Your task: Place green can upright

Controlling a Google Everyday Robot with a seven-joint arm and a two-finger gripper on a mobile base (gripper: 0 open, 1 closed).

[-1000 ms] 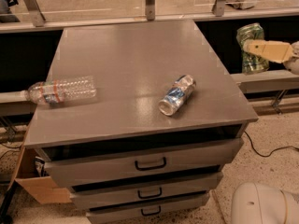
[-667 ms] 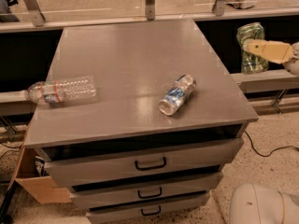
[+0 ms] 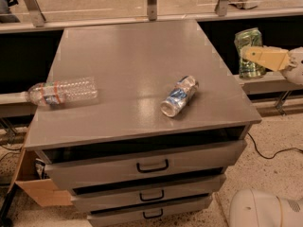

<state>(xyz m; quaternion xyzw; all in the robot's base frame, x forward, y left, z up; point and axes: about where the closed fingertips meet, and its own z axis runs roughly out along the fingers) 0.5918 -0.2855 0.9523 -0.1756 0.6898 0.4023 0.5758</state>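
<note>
Green can: it hangs in the air just off the right edge of the counter, and it looks close to upright, silver top uppermost. The end effector is clamped on the green can, with one pale finger lying across its front about halfway up. The other finger is hidden behind the can, so the grip is probably square, though I cannot confirm it.

The step in hand, as I judge it, is carrying the can in over the counter and setting it down on its base. Bring it in across the counter's right edge high enough that the bottom rim clears the lip, with the axis vertical. Choose the bare stretch near the counter's right rear, apart from the blue-and-silver can lying on its side toward the counter's front right. The clear bottle lying at the counter's left edge is no obstacle. Lower until the base sits flat, then open the end effector straight apart and draw it away sideways, since a dragging finger could tip so light a can.
</note>
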